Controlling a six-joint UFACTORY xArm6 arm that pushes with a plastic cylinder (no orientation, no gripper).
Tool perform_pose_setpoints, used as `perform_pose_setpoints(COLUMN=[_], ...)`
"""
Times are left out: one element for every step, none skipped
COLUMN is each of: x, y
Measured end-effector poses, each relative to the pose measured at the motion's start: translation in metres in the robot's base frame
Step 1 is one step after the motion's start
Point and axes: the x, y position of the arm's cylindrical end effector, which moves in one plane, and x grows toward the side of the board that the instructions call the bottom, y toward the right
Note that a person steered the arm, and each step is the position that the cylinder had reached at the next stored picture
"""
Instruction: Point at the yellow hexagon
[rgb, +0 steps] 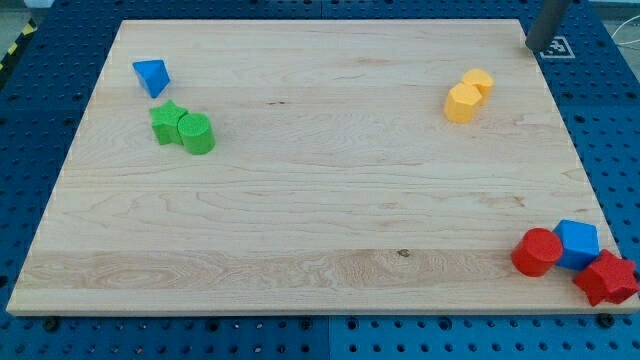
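Observation:
Two yellow blocks touch each other at the view's upper right. The lower-left one (463, 103) has a many-sided top that looks like a hexagon. The upper-right one (479, 82) is smaller, and I cannot make out its shape. My dark rod comes in at the view's top right corner, and my tip (534, 48) rests at the board's far right edge. The tip is up and to the right of both yellow blocks, well apart from them and touching nothing.
A blue triangular block (151, 76), a green star (167, 123) and a green cylinder (197, 133) sit at the upper left. A red cylinder (537, 251), a blue block (577, 243) and a red block (605, 278) cluster at the lower right corner of the wooden board (320, 220).

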Motion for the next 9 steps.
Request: perform_pose_setpoints(x=[0.001, 0.004, 0.007, 0.008, 0.008, 0.008, 0.007, -0.038, -0.063], y=[0.0, 0.019, 0.04, 0.041, 0.041, 0.041, 0.041, 0.039, 0.039])
